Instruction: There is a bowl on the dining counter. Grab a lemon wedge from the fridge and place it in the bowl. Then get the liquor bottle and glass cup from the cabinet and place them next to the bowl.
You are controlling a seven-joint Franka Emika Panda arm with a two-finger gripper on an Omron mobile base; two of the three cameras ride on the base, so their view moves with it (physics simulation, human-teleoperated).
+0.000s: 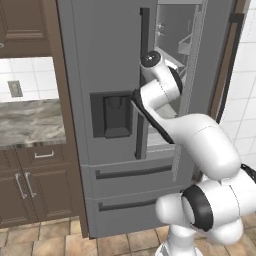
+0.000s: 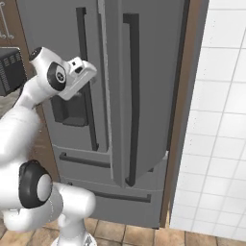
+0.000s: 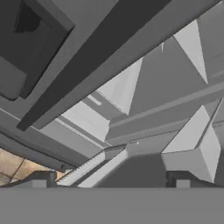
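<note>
The fridge [image 1: 115,65] stands with its right door [image 2: 144,91] swung partly open, and through the gap at its upper right corner pale inner walls and shelves [image 1: 175,37] show. What lies on them is too small and blurred to tell; no lemon wedge can be made out. In the hand view, grey shelves [image 3: 175,105] and slanted white panels run across the frame behind a dark door handle [image 3: 92,57]. The dark dispenser recess [image 1: 114,116] sits in the left door, with two drawers [image 1: 132,172] below it.

To the fridge's left, a veined marble tabletop [image 1: 30,122] rests on brown drawer units with metal handles [image 1: 25,185], under white wall tiles. The floor [image 1: 55,240] is tan tile, and a white tiled wall [image 2: 221,144] rises to the right.

The tool [image 3: 111,179] sits just at the door gap, close to the handle. Its fingertips barely clear the bottom edge of the hand view, so I cannot tell how far apart they stand, nor whether they touch anything.
</note>
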